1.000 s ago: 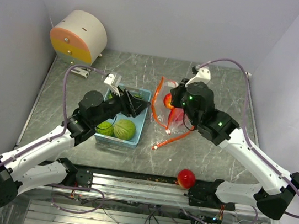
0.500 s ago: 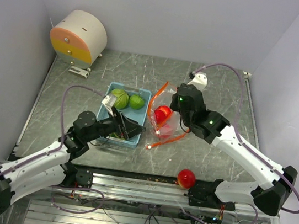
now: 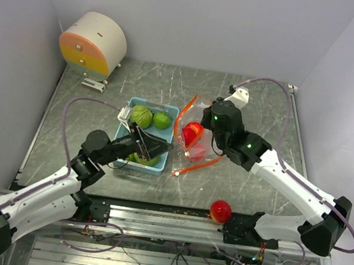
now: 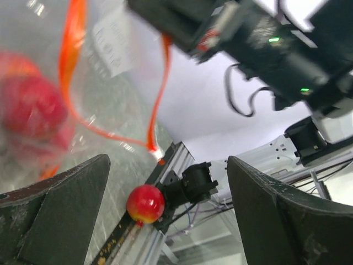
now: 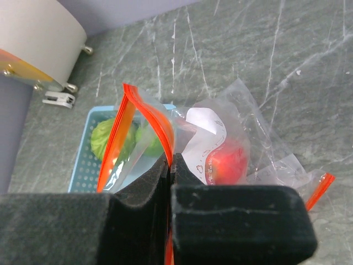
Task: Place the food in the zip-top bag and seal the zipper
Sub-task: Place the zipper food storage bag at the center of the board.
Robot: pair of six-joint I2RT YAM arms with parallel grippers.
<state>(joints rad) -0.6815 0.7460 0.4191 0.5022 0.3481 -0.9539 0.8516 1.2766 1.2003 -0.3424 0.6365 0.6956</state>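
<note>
Reaches L gripper point(image 3: 160, 150) high over tray point(image 3: 167, 107), jaws spread wide & empty, pinches bag point(image 5: 259, 149) zip rim tight w/ R gripper point(image 5: 170, 165), red apples point(image 3: 191, 134) bagged, cabbage point(image 3: 141, 115) & lime point(image 3: 161, 120) in tray, 1 apple point(image 3: 220, 210) by near rail.

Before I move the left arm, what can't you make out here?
- Tray, near half: in the top view the open left gripper covers it; only green slivers show.
- Count of red pieces inside the bag: they overlap in the top view and are blurred in the left wrist view.
- Zipper below the right gripper: in the right wrist view its shut fingers hide it.
</note>
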